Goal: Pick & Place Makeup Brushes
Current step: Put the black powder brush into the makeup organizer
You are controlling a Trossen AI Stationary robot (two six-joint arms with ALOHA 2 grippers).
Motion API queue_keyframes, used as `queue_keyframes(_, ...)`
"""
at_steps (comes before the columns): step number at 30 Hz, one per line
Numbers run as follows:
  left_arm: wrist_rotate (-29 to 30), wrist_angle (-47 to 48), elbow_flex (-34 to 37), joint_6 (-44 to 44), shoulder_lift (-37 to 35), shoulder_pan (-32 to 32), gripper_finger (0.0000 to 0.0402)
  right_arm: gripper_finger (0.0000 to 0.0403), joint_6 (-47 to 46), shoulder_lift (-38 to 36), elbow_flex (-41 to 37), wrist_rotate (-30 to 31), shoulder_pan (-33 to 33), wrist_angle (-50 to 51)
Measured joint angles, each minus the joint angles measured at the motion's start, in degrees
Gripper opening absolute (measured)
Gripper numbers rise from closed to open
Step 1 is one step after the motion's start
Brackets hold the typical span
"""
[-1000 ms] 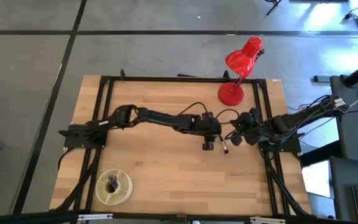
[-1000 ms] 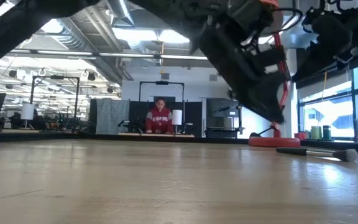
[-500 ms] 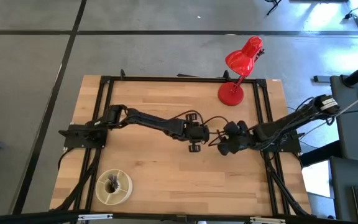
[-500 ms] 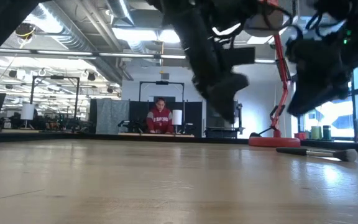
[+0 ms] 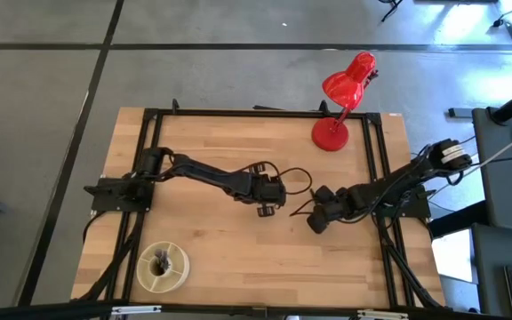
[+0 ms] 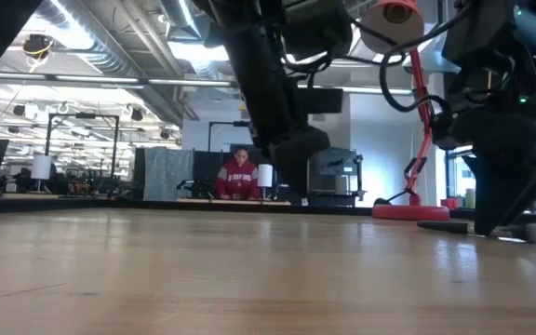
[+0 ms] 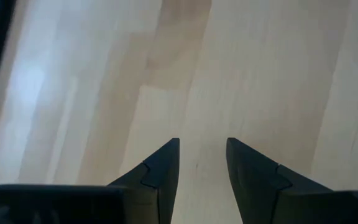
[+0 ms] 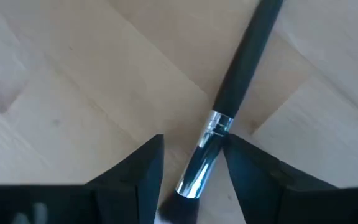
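A slim makeup brush with a matte black handle, a shiny silver ferrule and dark bristles [image 8: 219,121] lies flat on the pale wooden table [image 8: 55,81]. Its ferrule end sits between the two dark fingers of the right gripper [image 8: 191,163], handle angled away across the boards.

Toward the table's front-left corner, other dark makeup brushes [image 5: 162,260] stand bunched in a round pale holder [image 5: 178,274].

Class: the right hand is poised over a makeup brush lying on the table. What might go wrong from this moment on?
1. The right hand straddles the makeup brush at its shiny ferrule, near the bristles; closing there may let the long handle tip or slip.
2. The brush lies slanted between the open fingers, so closing may twist or roll it.
3. The left hand sits close by, so the arms may bump.
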State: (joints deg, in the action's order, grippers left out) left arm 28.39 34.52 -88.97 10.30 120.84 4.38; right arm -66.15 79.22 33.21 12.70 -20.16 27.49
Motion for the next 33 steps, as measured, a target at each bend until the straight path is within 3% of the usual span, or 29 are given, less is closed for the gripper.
queue_keyframes(5,0.42,-1.75,-0.07,0.05,-0.20,0.54,0.0127,0.0151,3.85,0.44,-0.04,-1.90,0.01,0.45)
queue_keyframes(11,0.47,-1.77,-0.07,0.07,-0.20,1.24,0.0127,0.0042,5.86,0.29,-0.15,-4.06,-0.02,0.70)
queue_keyframes(18,0.80,-1.31,-0.07,0.09,-0.20,2.18,0.0127,0.0045,9.46,-0.82,-0.33,-6.08,0.24,-4.47)
queue_keyframes(33,8.95,-0.91,-0.12,-2.13,-2.47,4.23,0.0129,0.0046,23.88,-1.02,-0.37,-10.19,4.85,-24.34)
